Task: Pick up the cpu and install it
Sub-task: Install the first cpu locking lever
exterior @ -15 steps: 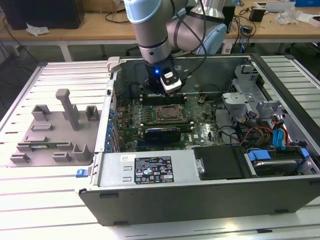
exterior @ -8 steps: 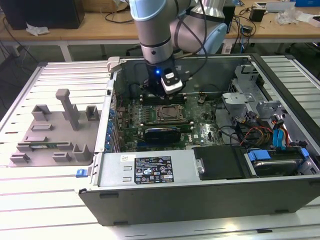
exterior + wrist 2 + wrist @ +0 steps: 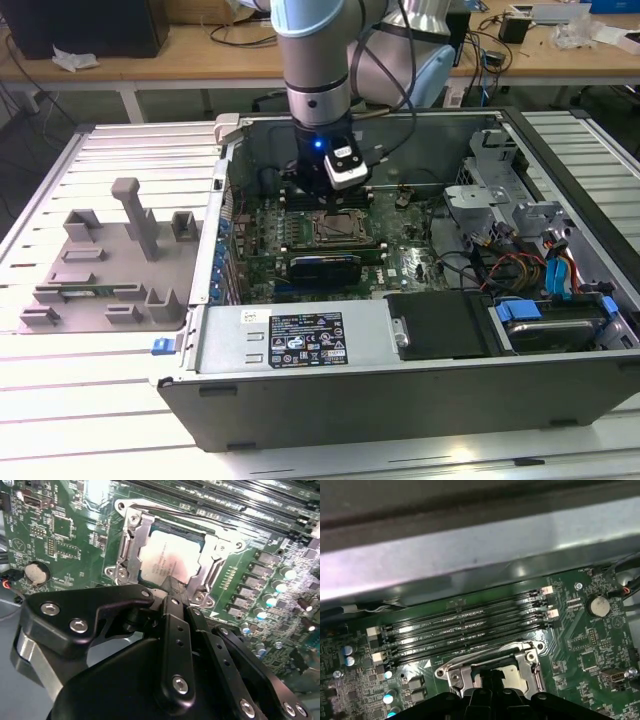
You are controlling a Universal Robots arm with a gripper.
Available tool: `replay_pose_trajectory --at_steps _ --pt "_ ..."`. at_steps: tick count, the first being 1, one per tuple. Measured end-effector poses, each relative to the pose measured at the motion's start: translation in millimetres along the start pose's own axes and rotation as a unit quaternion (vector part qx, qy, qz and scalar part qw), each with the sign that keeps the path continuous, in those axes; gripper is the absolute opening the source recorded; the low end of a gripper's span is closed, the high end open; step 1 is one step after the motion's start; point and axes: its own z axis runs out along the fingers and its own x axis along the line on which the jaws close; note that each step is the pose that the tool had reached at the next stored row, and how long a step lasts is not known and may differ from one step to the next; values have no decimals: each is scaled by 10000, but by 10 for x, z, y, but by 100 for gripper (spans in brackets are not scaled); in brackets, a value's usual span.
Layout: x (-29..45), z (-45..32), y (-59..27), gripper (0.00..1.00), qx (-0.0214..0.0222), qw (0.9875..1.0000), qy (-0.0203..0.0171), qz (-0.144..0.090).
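I've got the end effector low over the motherboard; cpu sits flat in the socket frame, prob seated. Fingers closed together at cpu's edge, gripping nothing afaict.

Gripper body hides near edge of cpu & socket; jaws grip nothing

Bright glare, blurred wrist foreground
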Motion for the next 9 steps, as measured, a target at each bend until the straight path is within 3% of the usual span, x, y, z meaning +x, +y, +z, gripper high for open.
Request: replay_pose_trajectory --at_steps 4,8,9 --pt "-99 12 21 11 12 10000 48 1" --pt "-121 15 24 11 17 10000 65 2" --pt "-132 13 -21 11 18 10000 65 2"
